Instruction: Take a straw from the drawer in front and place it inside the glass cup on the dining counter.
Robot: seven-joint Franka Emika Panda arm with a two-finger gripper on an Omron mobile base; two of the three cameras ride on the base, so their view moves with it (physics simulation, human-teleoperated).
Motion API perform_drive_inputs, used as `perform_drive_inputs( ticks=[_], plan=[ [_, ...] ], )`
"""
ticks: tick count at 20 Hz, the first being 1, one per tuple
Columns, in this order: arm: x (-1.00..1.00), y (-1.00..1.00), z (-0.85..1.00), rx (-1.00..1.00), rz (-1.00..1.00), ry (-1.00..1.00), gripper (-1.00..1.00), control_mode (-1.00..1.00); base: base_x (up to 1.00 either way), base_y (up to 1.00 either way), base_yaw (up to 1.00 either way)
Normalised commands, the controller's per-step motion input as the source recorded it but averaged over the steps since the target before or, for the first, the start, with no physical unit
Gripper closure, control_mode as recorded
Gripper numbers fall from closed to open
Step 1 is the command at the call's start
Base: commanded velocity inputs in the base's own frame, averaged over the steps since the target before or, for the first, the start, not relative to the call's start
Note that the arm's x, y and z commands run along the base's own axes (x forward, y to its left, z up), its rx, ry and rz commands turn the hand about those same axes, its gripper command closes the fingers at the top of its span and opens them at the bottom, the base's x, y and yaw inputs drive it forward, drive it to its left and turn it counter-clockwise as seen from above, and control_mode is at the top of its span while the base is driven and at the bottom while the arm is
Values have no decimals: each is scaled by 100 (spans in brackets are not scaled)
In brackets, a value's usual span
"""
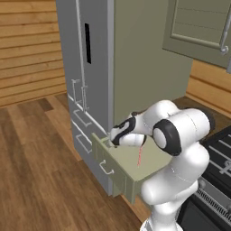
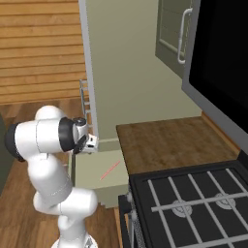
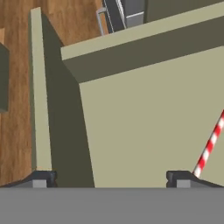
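Note:
The sage-green drawer (image 1: pixel 118 172) stands pulled out, and its pale floor (image 3: pixel 148 127) lies under the hand. The red-and-white striped straw (image 1: pixel 139 157) rests flat on that floor, also seen as the straw (image 2: pixel 110 170) and the straw (image 3: pixel 210 146). My gripper (image 1: pixel 113 140) hangs over the drawer's left part, gripper (image 2: pixel 88 144), pointing down into it. In the hand view the gripper (image 3: pixel 110 179) is open and holds nothing. The straw lies just outside the right fingertip (image 3: pixel 181 178). The glass cup and the dining counter are out of view.
A grey refrigerator (image 1: pixel 85 67) rises just left of the drawer. A wood-topped counter (image 2: pixel 164 140) and a black stove (image 2: pixel 193 203) lie to the right, with a wall cabinet (image 1: pixel 198 22) above. Wood floor (image 1: pixel 36 171) spreads to the left.

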Motion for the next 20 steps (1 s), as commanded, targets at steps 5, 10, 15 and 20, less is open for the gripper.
perform_drive_inputs(
  ticks=[5, 10, 15, 20],
  plan=[
    [28, 0, -45, 0, 0, 0, -100, -100, 0, 0, 0],
    [34, 0, -60, 0, 0, 2, -100, -100, 0, 0, 0],
    [13, 6, -53, 0, 1, 5, -100, -100, 0, 0, 0],
    [-4, 59, -33, 4, 6, 4, -100, -100, 0, 0, 0]
  ],
)
